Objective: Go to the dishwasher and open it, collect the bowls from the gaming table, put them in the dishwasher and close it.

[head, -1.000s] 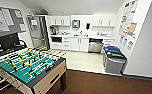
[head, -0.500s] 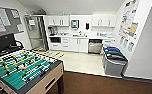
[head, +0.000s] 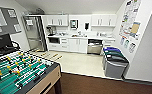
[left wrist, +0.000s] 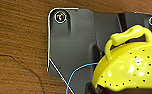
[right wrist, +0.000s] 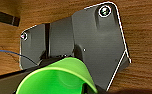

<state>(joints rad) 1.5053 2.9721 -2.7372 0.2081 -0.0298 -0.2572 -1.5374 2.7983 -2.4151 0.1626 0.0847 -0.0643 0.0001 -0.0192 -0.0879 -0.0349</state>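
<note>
The dishwasher stands at the far kitchen counter, showing a dark opening above a steel front. I cannot tell how far its door is open. In the left wrist view a yellow-green perforated bowl with a loop handle hangs over the brown floor, my left gripper shut on it. The right wrist view has a bright green bowl held the same way by my right gripper. The gaming table is in view at the near left.
A table-football table fills the near left. Grey bins with blue and green lids stand against the right wall. A steel fridge is at the left of the kitchen. Pale floor leads from the brown carpet to the counter.
The whole head picture has shifted slightly, so the camera has moved a little; the football table's edge sits a bit further left. Nothing in the room has moved.
</note>
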